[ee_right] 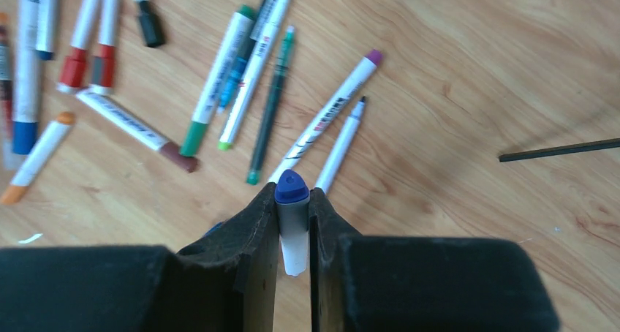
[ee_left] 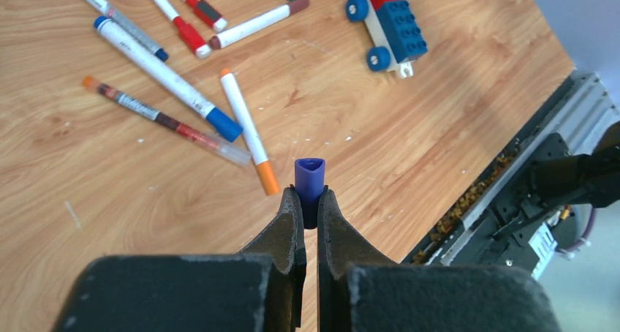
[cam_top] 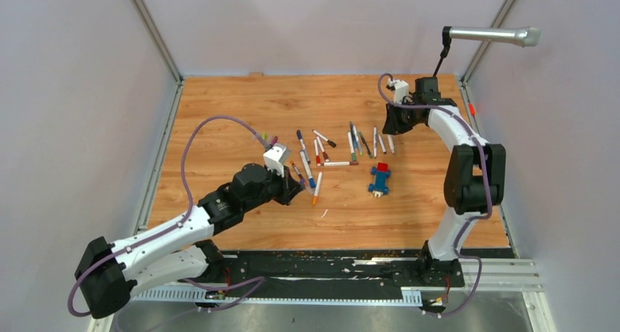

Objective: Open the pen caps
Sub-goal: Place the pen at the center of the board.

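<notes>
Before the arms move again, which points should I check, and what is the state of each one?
1. The left gripper is shut on the blue cap: ok.
2. Cap free of any pen: ok, its open end looks empty.
3. The right gripper is shut on a pen: ok.
4. That pen's tip bare: cannot tell; only a blue end shows.
5. Bare table beneath the cap for dropping it: ok.
6. Other caps off: not ok; red caps sit on their pens.

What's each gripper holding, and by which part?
The left gripper pinches a blue cap by its base, with its open mouth pointing outward. The right gripper clamps a white pen by its barrel, just below its blue end.
</notes>
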`<act>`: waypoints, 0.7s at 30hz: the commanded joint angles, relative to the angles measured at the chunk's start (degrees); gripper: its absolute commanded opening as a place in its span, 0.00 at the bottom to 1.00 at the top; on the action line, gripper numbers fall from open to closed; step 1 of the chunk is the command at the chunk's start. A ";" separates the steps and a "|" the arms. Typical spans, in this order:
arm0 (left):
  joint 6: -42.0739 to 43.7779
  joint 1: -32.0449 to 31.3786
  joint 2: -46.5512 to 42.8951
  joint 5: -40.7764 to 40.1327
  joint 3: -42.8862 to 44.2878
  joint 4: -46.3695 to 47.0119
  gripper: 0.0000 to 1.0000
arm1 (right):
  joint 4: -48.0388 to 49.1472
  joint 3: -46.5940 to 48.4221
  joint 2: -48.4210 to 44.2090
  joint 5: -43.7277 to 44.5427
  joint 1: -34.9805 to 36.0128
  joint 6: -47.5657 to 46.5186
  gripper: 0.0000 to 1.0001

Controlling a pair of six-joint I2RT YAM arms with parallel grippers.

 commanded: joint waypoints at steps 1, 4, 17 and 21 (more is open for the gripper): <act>1.40 0.45 -1.52 -4.02 0.05 -2.13 0.00 | -5.58 7.46 6.72 6.69 0.04 -3.79 0.10; 1.36 0.50 -2.10 -4.41 -0.51 -2.27 0.00 | -7.03 10.22 10.69 8.39 0.01 -3.86 0.11; 1.84 1.28 -3.27 -6.94 -1.17 -3.52 0.00 | -9.95 15.93 19.08 8.23 0.03 -1.90 0.28; 1.53 1.83 -3.25 -7.60 -1.12 -3.62 0.00 | -9.60 14.96 17.76 7.75 0.02 -1.62 0.34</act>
